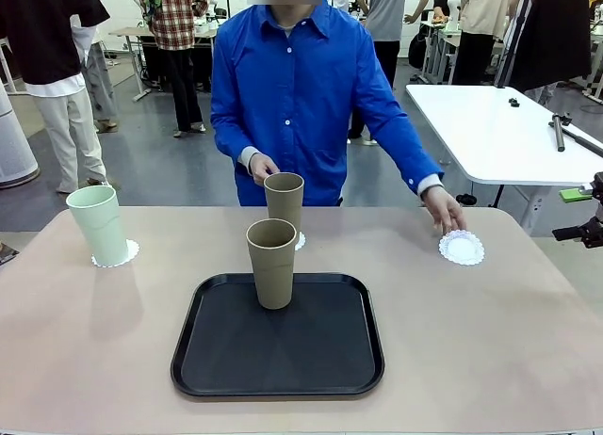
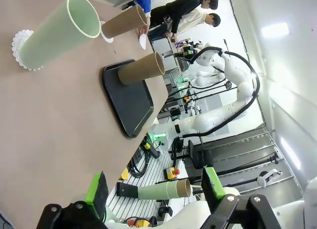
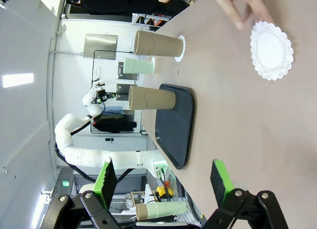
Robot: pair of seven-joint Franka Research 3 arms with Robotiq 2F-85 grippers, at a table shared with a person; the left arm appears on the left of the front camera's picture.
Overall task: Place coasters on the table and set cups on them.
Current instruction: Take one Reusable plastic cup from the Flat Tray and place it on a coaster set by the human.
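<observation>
- Left gripper [image 2: 154,189]: green pads spread wide, nothing between them, pointing along the large beige-tan table [image 2: 54,135]
- Right gripper [image 3: 163,179]: jaws spread just as wide, holding nothing, pointing across the same tabletop
- Cups on the table, count 3: one pale mint green tapered tumbler [image 1: 97,223] and two tan-brown ones
- Coasters, count 3: white round paper doilies with scalloped edges
- The mint tumbler stands upright on the left coaster [image 1: 127,254], near the table's left far corner
- The far tan-brown tumbler [image 1: 284,201] stands upright on the middle coaster [image 1: 300,239], just beyond the tray
- The near tan-brown tumbler [image 1: 271,263] stands upright on the black rectangular tray with rounded corners [image 1: 283,378], at the tray's far edge, with no coaster under it
- The right coaster [image 1: 462,248] lies bare at the far right of the table, well apart from the tray
- Person in a blue shirt at the far side: one hand [image 1: 443,212] has its fingertips at the bare coaster's far edge, and the other hand [image 1: 263,168] is just behind the far tan-brown tumbler
- In the way: only open tabletop lies between the right gripper and the bare coaster; the person's hand is at that coaster
- Beyond: a white rectangular table [image 1: 490,134] behind on the right, with people standing farther off
</observation>
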